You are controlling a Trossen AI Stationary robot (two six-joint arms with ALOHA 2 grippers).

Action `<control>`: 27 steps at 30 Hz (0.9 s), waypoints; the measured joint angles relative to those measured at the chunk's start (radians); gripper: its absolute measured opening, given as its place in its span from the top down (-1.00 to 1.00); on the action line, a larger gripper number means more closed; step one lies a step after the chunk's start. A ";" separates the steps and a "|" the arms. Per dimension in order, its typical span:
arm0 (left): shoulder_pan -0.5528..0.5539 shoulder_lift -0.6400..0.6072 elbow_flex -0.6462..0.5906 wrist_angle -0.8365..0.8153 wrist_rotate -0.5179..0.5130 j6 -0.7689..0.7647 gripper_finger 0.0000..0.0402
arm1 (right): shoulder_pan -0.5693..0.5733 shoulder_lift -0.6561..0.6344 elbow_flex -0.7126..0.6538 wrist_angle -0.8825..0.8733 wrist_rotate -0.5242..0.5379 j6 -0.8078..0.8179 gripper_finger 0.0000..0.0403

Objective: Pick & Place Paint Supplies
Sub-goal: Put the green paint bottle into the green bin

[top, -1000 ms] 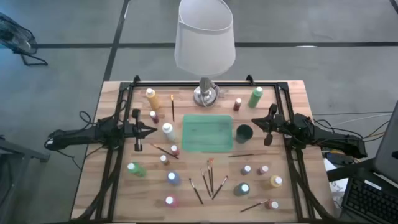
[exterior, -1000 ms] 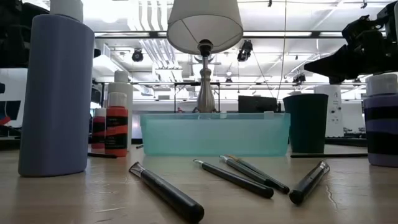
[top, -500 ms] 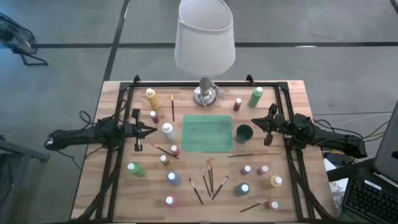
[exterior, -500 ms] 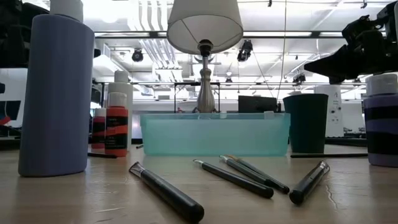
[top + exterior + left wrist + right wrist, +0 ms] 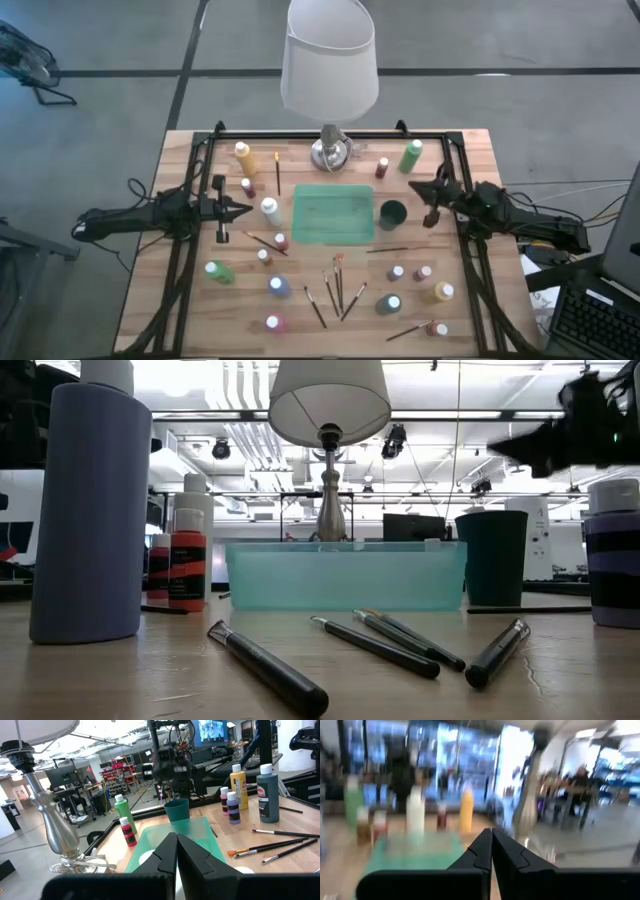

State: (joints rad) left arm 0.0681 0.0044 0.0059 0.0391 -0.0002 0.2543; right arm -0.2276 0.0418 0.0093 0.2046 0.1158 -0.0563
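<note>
- L gripper [image 5: 243,210] at table's left side, fingers clenched, nothing between them; I see it just beside the white paint bottle [image 5: 269,208].
- R gripper [image 5: 414,187] at right side, also clenched and empty, up off the table near the dark green cup [image 5: 392,213].
- Teal tray [image 5: 333,214] mid-table w/ no supplies in it.
- Paint bottles, small, white-capped, scattered round the tray: yellow bottle [image 5: 242,154] and green bottle [image 5: 411,155] at far edge, red bottle [image 5: 382,167] by the lamp [image 5: 329,62].
- Thin dark-handled paintbrushes [image 5: 337,285] in a loose cluster on the near side of the tray, one orange-tipped.
- More bottles along near edge, blue bottle [image 5: 278,286] among them.
</note>
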 joint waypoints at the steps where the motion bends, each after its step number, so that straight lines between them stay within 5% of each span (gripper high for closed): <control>1: 0.000 0.000 0.000 0.000 0.000 0.000 0.92 | 0.000 0.000 0.000 0.072 -0.002 0.046 0.96; 7: 0.000 0.000 0.000 -0.005 0.000 0.000 0.92 | 0.000 0.008 0.001 0.649 0.008 0.221 0.96; 10: 0.000 0.000 0.000 -0.006 0.000 0.000 0.92 | 0.000 0.026 0.061 0.724 0.028 0.287 0.96; 15: 0.000 0.000 0.000 -0.013 0.000 0.000 0.92 | 0.000 0.154 0.356 0.192 0.087 0.218 0.96; 21: 0.000 0.000 0.000 -0.014 0.000 0.000 0.92 | -0.001 0.444 0.719 -0.365 0.317 0.154 0.96; 27: 0.000 0.000 0.000 -0.014 0.000 0.000 0.92 | -0.005 0.683 1.016 -0.890 0.382 0.329 0.96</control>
State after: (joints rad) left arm 0.0684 0.0044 0.0059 0.0246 -0.0006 0.2543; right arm -0.2329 0.7250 1.0250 -0.6853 0.4975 0.2727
